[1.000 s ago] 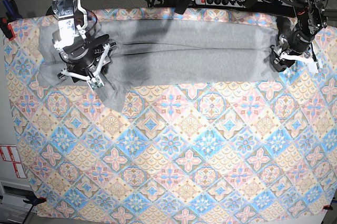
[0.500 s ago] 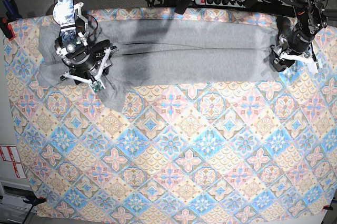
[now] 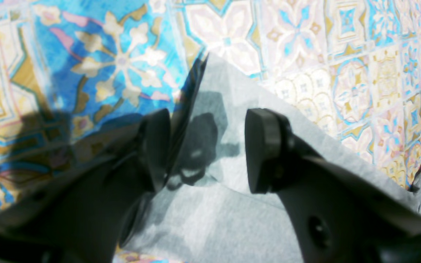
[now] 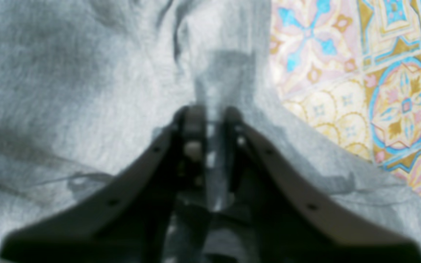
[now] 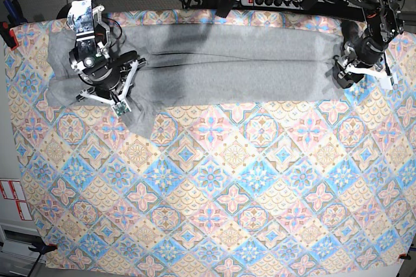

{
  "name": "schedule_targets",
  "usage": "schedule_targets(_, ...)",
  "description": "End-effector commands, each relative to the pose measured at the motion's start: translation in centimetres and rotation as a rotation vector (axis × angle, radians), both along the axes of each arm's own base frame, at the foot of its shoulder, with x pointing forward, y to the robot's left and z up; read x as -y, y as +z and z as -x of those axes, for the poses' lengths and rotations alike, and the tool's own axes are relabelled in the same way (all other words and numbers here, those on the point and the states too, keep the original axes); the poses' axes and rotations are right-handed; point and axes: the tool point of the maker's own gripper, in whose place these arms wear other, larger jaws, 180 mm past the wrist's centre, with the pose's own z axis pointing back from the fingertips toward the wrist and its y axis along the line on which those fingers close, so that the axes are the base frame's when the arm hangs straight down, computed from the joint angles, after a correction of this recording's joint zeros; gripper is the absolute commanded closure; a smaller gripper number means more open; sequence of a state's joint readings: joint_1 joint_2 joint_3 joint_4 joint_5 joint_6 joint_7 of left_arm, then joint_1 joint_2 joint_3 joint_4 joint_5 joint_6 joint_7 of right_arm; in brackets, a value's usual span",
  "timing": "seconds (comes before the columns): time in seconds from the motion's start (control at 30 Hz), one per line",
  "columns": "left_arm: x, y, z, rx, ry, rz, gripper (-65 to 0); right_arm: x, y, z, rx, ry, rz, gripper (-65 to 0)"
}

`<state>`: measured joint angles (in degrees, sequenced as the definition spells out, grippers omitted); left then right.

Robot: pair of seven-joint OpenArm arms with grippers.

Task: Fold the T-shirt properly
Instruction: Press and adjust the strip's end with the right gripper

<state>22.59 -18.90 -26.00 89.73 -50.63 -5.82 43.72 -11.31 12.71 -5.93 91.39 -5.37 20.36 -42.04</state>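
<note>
T-shirt stretched across the far edge of the tablecloth, we see our right gripper pinching a grey fold at its left end, left gripper spread apart over its right corner

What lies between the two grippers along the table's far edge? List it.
Only the folded light heather-grey cotton T-shirt spans the stretch from the right gripper to the left gripper, lying on the colourful patterned tablecloth; the base view shows it.

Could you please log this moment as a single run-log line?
T-shirt: lengthwise band on tablecloth | right gripper: shut on T-shirt | left gripper: open at the corner
</note>
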Motion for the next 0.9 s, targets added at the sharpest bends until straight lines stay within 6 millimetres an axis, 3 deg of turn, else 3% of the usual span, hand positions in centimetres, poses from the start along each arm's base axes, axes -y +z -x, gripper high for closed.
schedule_targets(0.0,-0.5,1.0,-0.7,0.034,-0.003,-0.015,-33.6,0.4,1.1,-1.0,0.042,-0.002,0.002,-4.2)
schedule_targets(0.2,-0.5,1.0,-0.7,0.034,-0.003,-0.015,-33.6,0.4,1.5,-1.1,0.053,-0.001,0.002,0.0)
schedule_targets(0.33,-0.5,1.0,-0.7,0.033,-0.004,-0.017,-33.6,-0.4,4.4,-2.1,0.138,0.021,-0.003,0.0)
schedule_targets(0.5,-0.6,1.0,-0.7,0.036,-0.002,-0.018,-33.6,-1.4,5.8,0.1,0.159,0.049,-0.009,0.0)
schedule_targets(0.87,-0.6,1.0,-0.7,0.035,-0.003,-0.019,-33.6,-1.0,4.0,5.6,0.058,0.042,-0.005,0.0)
